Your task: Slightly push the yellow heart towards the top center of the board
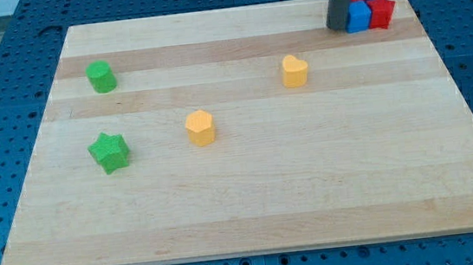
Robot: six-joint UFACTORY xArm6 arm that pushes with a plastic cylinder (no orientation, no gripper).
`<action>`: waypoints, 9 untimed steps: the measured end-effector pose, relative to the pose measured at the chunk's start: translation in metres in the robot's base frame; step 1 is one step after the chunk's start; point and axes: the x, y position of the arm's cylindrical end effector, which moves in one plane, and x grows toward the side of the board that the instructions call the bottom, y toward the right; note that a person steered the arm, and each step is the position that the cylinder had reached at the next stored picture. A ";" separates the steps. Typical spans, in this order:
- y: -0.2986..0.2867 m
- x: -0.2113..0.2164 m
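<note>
The yellow heart [295, 71] lies right of the board's middle, in the upper half. A yellow hexagon-like block [200, 127] lies near the middle, lower and to the left of it. My tip [338, 26] is at the view's top right, touching or just beside a cluster of blue [358, 17] and red [381, 12] blocks. The tip is well above and to the right of the yellow heart, apart from it.
A green block [101, 77] sits at the upper left. A green star [110, 152] lies below it at the left. The wooden board [253, 209] rests on a blue perforated table; the cluster is close to the board's top right corner.
</note>
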 end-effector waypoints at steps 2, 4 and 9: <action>0.015 0.000; 0.015 0.025; -0.037 0.132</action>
